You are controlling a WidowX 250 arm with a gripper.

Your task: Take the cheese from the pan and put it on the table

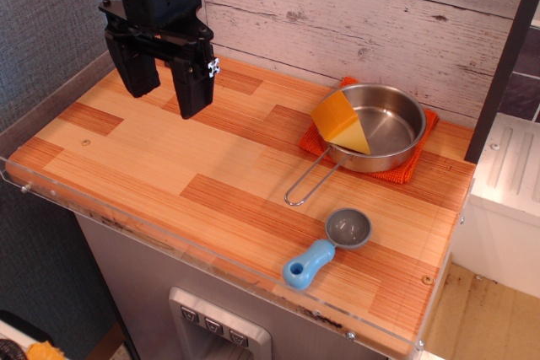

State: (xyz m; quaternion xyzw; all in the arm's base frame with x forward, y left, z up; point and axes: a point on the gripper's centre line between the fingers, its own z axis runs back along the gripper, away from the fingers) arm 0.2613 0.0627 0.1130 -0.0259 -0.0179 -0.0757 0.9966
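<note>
- Observation.image looks down on the table from an angle, light and reddish-brown plank patches all over it, a clear acrylic rim running along the near edge.
- Up at the far left corner, the gripper hangs above the wood, black and blocky, fingers pointing down.
- Those two fingers are spread, a clear gap of table showing between them, and nothing is pinched there.
- Over on the right, well apart from the gripper, sits the pan, round and shiny steel, resting on an orange mat that peeks out around it.
- The pan's thin wire loop handle reaches out toward the near left, its end lying on bare wood.
- And there's the cheese, a yellow-orange wedge, in the pan at its left side, leaning up against the rim and poking above it.
- The wedge shows a darker orange face on top and a paler yellow one below.
- Near the front edge, just below the pan, lies a small grey scoop with a blue handle, the handle pointing toward the acrylic rim.
- White weathered planks make up the back wall.
</note>
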